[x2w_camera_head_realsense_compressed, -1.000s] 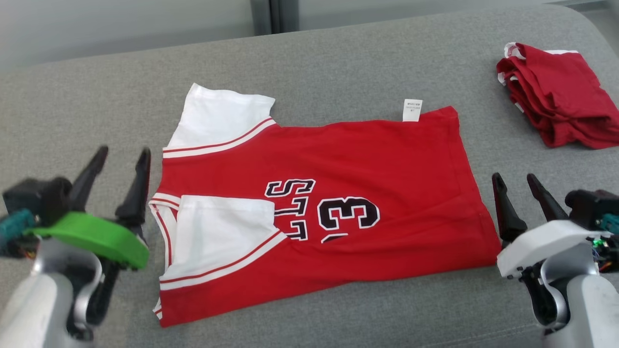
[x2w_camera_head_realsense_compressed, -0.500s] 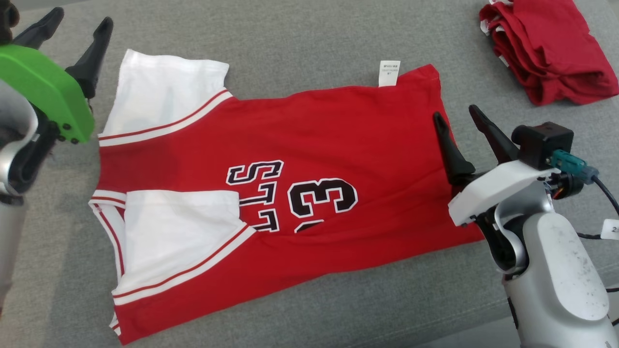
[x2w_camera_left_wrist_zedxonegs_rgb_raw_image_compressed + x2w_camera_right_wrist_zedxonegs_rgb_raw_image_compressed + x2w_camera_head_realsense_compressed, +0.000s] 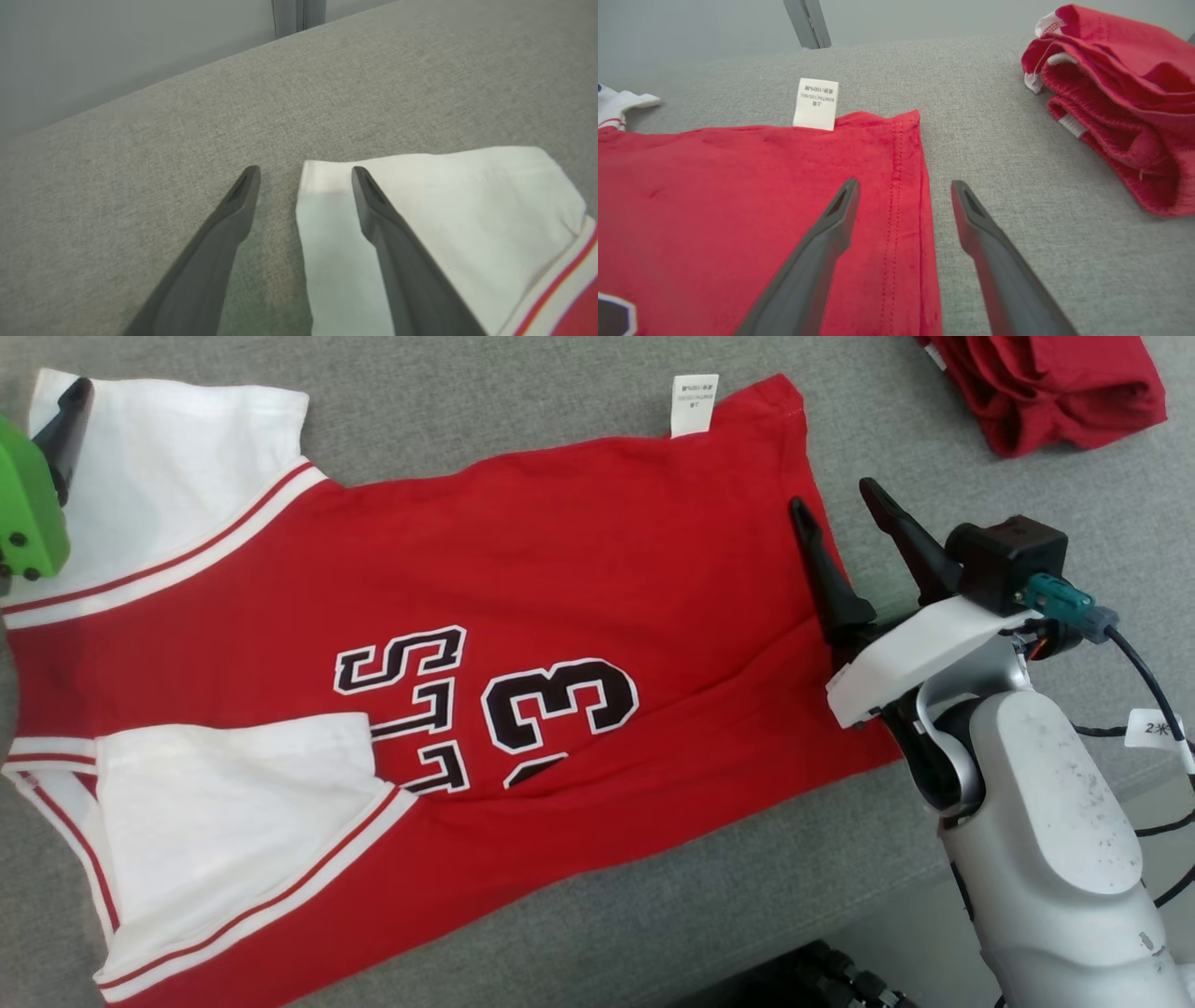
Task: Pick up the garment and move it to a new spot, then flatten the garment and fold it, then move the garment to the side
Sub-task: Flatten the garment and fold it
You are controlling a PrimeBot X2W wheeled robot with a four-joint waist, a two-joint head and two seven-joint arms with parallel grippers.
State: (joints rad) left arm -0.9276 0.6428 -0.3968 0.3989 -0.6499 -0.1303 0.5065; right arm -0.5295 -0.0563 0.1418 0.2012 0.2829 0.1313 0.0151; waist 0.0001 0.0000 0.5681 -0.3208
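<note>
My head camera has dipped closer in the last half-second. Left gripper [image 3: 304, 169], spread, straddles the white sleeve [image 3: 444, 210] edge at 10 o'clock of the jersey [image 3: 560, 569], which lies flat on the woven grey couch [image 3: 523, 392]. Right gripper [image 3: 903, 183], spread, straddles the stitched hem [image 3: 906, 210] at 3 o'clock. Bare couch separates it from the folded red clothes [image 3: 1055, 383].

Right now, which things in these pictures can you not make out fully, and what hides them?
- Left gripper: cut by the left edge in the head view.
- Label on the jersey: print too small to read, head and right wrist views.
- Jersey lettering: partly under the folded white sleeve, head view.
- Red pile of clothes: cut by the top edge, head view.
- Dark thing at the bottom edge, head view: unclear.
</note>
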